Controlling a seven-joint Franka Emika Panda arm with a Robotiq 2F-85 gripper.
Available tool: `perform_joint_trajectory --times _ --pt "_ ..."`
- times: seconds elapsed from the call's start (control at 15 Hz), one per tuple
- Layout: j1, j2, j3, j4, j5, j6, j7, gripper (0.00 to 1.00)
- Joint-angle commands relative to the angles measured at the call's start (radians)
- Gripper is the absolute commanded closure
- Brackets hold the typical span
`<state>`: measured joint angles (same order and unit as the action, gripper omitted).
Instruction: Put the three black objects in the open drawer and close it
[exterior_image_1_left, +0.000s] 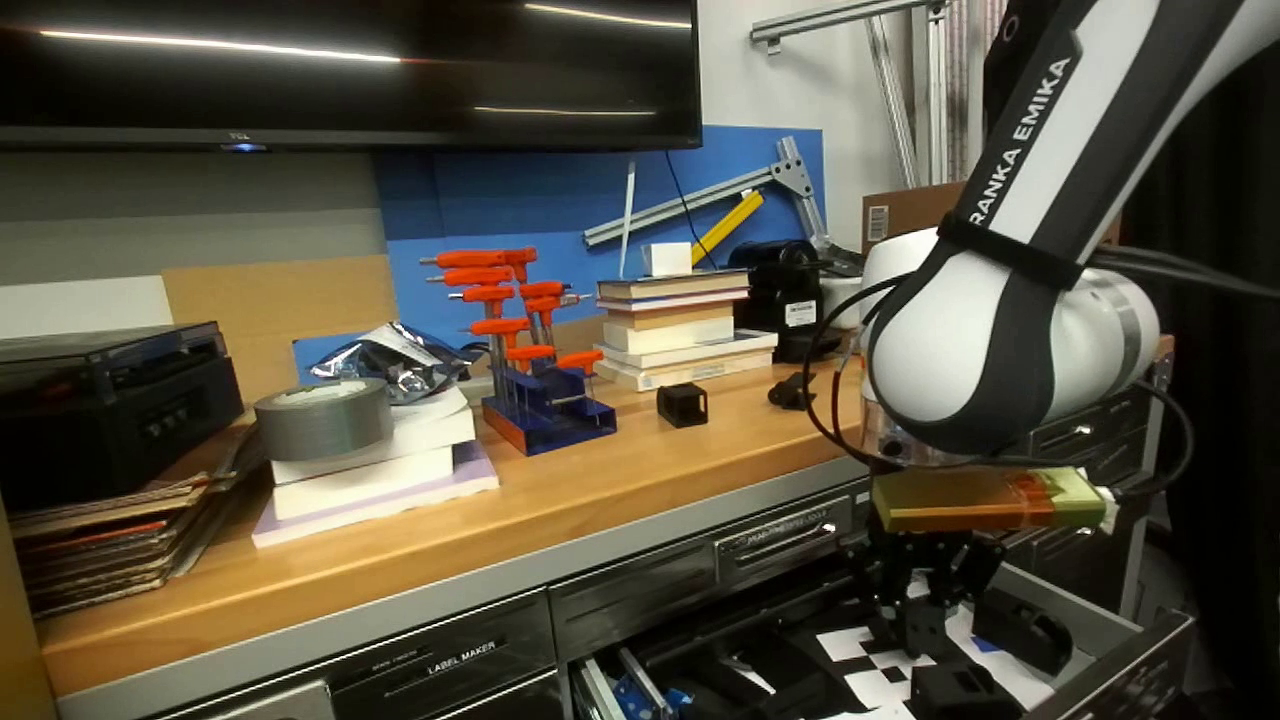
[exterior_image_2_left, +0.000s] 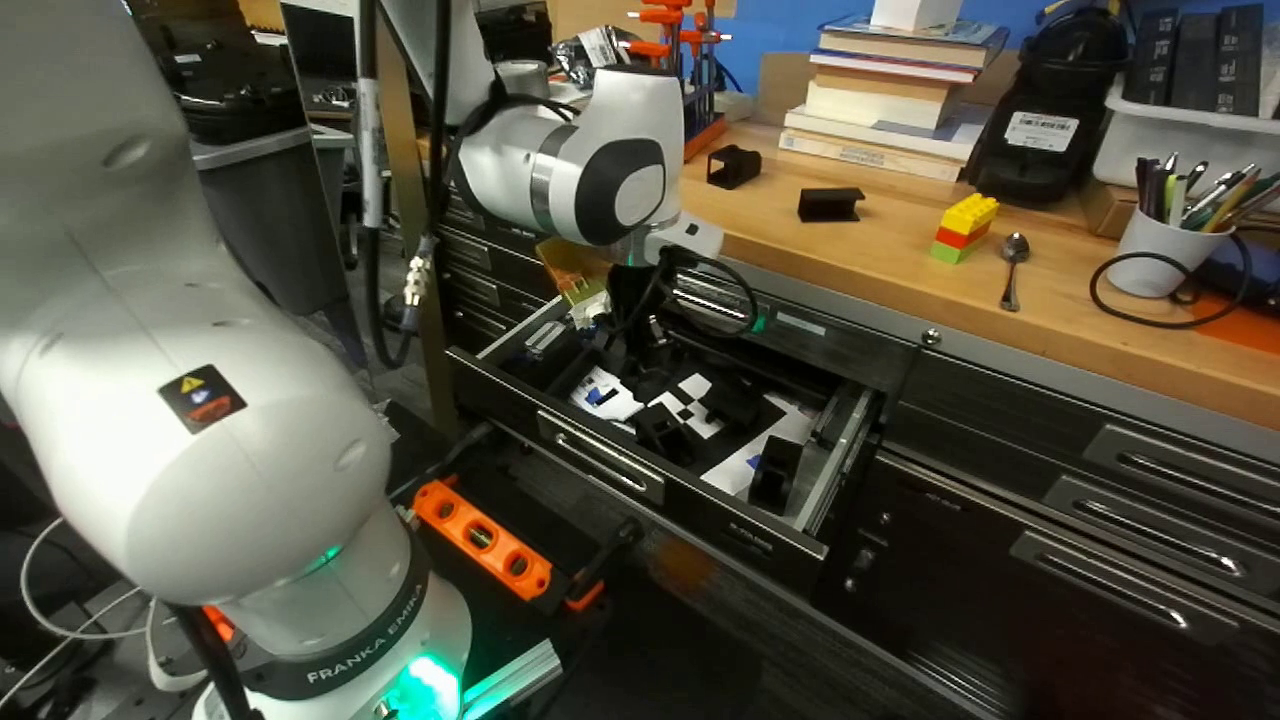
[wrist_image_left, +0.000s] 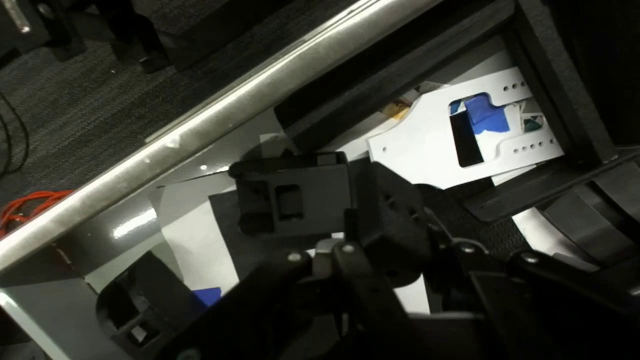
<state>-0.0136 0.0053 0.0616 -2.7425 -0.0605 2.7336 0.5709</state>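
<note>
Gripper (exterior_image_1_left: 920, 630) over drawer (exterior_image_2_left: 690, 500), can't tell if grasping. Closing drawer early could strand black housing (exterior_image_2_left: 740, 166), black bracket (exterior_image_2_left: 830, 206) on far worktop (exterior_image_2_left: 880, 252).

On the wooden worktop (exterior_image_1_left: 700, 450), a duct tape roll (exterior_image_1_left: 330, 425) lies atop books (exterior_image_1_left: 360, 495) near T-handle hex keys (exterior_image_1_left: 500, 327) in a blue stand (exterior_image_1_left: 560, 432), and a spoon (exterior_image_2_left: 1012, 275) lies between a toy-brick stack (exterior_image_2_left: 964, 230) and a white cup (exterior_image_2_left: 1155, 255) of pens (exterior_image_2_left: 1178, 200).

White light (exterior_image_1_left: 220, 46) glints across the wide black television (exterior_image_1_left: 350, 95), flat blue panel (exterior_image_1_left: 500, 205) beneath, long wooden desk (exterior_image_1_left: 560, 485), dark grey carpet (wrist_image_left: 100, 120)!
</note>
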Motion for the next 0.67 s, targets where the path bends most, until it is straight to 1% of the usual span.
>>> perform_joint_trajectory --times 0.0,0.33,0.6 --pt "0.034 0.076 -0.009 0.048 -0.004 0.053 0.024 0.79" --pt "0.061 0.169 -0.034 0.109 0.008 0.076 -0.014 0.79" --pt "0.070 0.239 -0.053 0.160 0.029 0.089 -0.051 0.79"
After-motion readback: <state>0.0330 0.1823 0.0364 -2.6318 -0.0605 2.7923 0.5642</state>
